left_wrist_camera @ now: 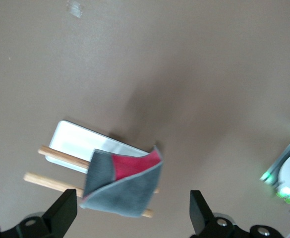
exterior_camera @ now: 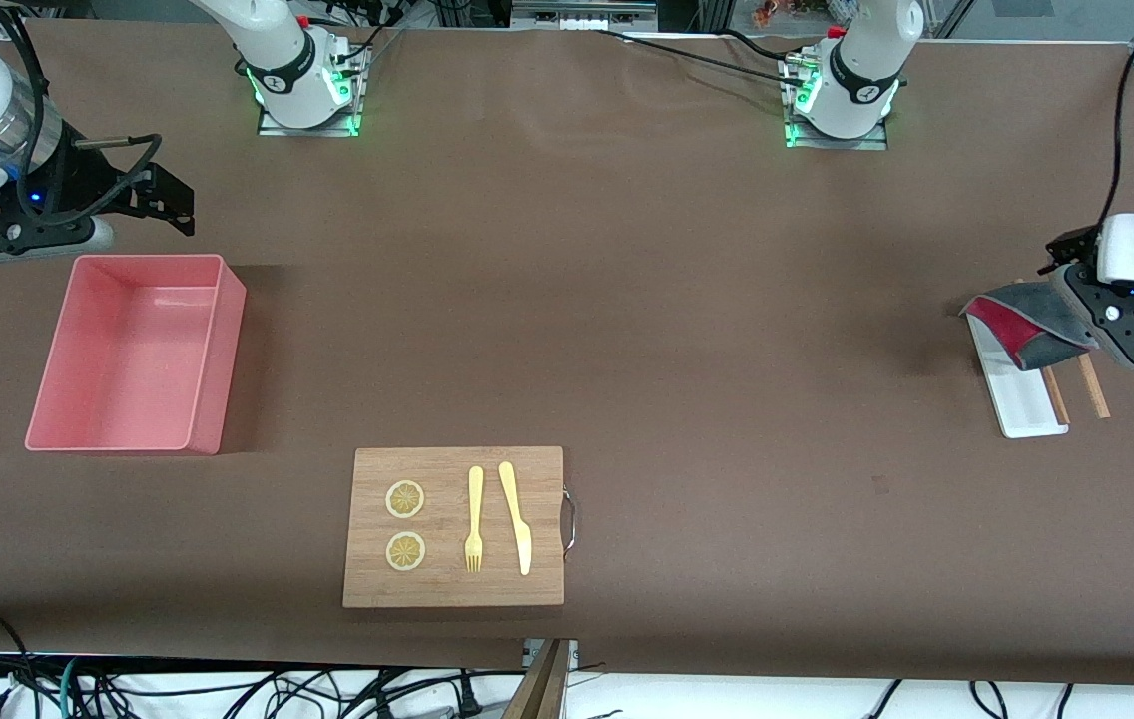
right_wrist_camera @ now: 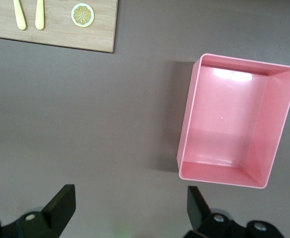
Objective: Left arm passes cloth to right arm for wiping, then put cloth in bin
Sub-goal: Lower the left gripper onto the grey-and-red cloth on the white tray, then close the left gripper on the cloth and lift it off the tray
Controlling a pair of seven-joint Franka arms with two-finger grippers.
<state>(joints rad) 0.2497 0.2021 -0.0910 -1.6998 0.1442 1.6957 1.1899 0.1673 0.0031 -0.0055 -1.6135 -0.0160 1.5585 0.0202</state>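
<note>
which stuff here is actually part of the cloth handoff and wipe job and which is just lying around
Part of the job:
cloth, lying on the white tray, under the open left gripper
bin, beside the open right gripper

Lying about:
white tray
wooden sticks
wooden board
fork
knife
lemon slices

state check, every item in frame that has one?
Dark grey fabric cloth with red face: folded, draped over the tray and sticks.
Pink rectangular plastic bin: upright, empty.
White rectangular tray: flat, partly covered.
Left gripper: open, over cloth.
Right gripper: open, waiting beside bin.
</note>
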